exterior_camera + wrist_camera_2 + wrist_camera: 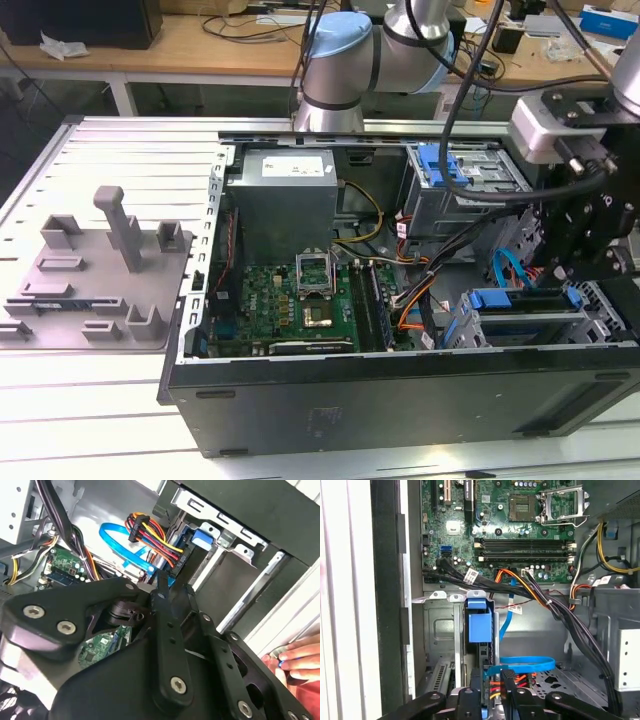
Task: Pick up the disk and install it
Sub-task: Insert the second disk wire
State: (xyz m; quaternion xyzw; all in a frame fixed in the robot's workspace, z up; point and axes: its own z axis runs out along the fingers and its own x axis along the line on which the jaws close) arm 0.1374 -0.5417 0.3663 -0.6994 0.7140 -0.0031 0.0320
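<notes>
Open black tower computer case (400, 400), lying on its side on a white slatted table (90, 400); we log its contents as follows. Green motherboard (300, 300) on the case floor, with an empty silver processor socket (315, 270) and black memory slots (525, 550) in the first wrist view. Big grey boxy power supply (285, 200) at the far wall, behind the board. Grey metal drive cage with a small blue plastic latch (440, 165) at the far corner toward the exterior view's right. The disk (525, 320), a flat silver drive in a blue plastic carrier frame, sits in the near bay at the exterior view's right, with its blue edge uppermost; in the first wrist view we see it (480, 625) end-on, standing in its metal slot, with a flat blue data cable (527, 665) and a bundle of red, yellow and black power wires (152, 535) running to it. Black gripper (590, 235) on the silver-grey arm (345, 60) hangs just above the disk's bay; its black linkage (170, 645) sits over the disk's cabled end, the fingers stand partly open, and we cannot tell whether they grasp anything. Grey moulded fixture plate (95, 275) on the table at the exterior view's left. A person's hand (300, 660) is out beyond the case's outer edge in the second wrist view.
</notes>
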